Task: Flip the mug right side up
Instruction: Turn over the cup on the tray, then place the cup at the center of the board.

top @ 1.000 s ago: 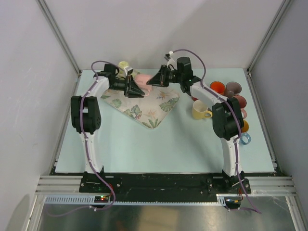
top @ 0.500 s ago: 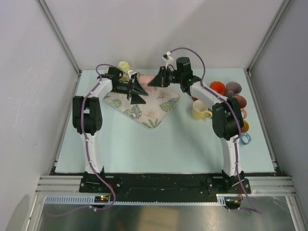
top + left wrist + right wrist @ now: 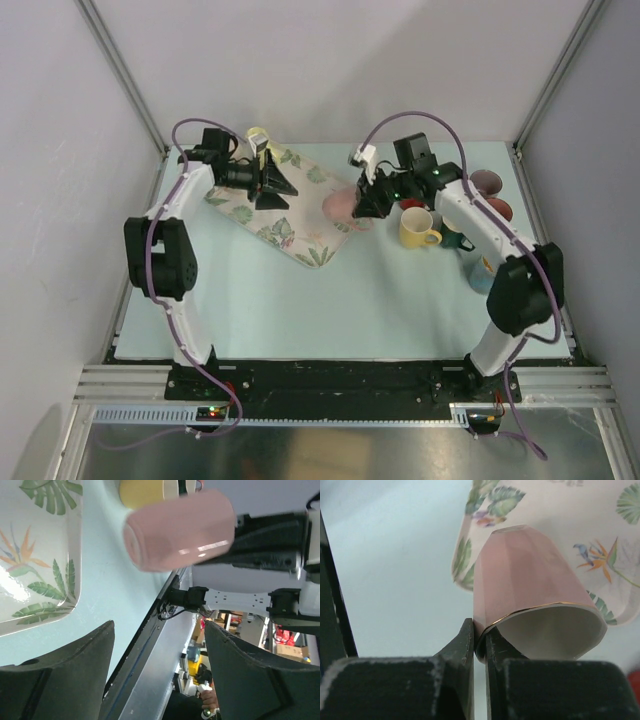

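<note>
While the right gripper (image 3: pixel 480 652) pinches the rim of the pale pink glazed ceramic mug (image 3: pixel 530 590) between its two closed black fingers, one inside the wall and one outside, the mug juts out ahead of the fingertips. Its base points away and its open mouth faces back toward the wrist. Beneath and beyond it lies the cream tray printed with tropical leaves (image 3: pixel 465 545); whether mug and tray touch cannot be told. From above, the left gripper (image 3: pixel 275 183) hangs over the tray's far part with its fingers spread wide and nothing between them, the mug well ahead of them. A yellow ceramic mug (image 3: pixel 415 228) stands upright close beside the right wrist.
</note>
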Available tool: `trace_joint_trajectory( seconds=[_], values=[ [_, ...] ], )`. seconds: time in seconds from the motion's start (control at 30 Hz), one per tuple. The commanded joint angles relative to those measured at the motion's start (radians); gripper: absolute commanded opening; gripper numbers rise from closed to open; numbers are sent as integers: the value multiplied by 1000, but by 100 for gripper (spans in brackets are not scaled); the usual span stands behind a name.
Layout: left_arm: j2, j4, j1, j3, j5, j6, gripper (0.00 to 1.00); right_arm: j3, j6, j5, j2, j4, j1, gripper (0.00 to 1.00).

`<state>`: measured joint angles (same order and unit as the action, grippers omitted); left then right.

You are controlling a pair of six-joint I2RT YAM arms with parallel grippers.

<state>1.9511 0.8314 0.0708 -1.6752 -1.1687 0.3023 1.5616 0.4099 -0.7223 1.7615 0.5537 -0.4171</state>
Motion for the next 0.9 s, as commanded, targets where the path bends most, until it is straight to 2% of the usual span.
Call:
trace_joint_trajectory(
  seconds=[0.0,0.17,0.5,0.7,0.77,0.87],
  values=[
    [-60,2,-12,-18,69,-39,76,-21,375,47,-138,254,-34,0],
    [-50,22,-18,-56,96,-55,76,-97,411,156,-187,362,-82,0],
    [-61,39,-21,-75,102,-74,78,-242,454,326,-215,368,-96,0],
    [-82,39,-19,-60,106,-92,78,-280,418,346,-200,343,-109,0],
    [-89,39,-20,-53,106,-98,78,-290,399,341,-198,333,-111,8],
    [-97,40,-20,-45,104,-102,77,-296,389,334,-204,331,-112,27]
  ],
)
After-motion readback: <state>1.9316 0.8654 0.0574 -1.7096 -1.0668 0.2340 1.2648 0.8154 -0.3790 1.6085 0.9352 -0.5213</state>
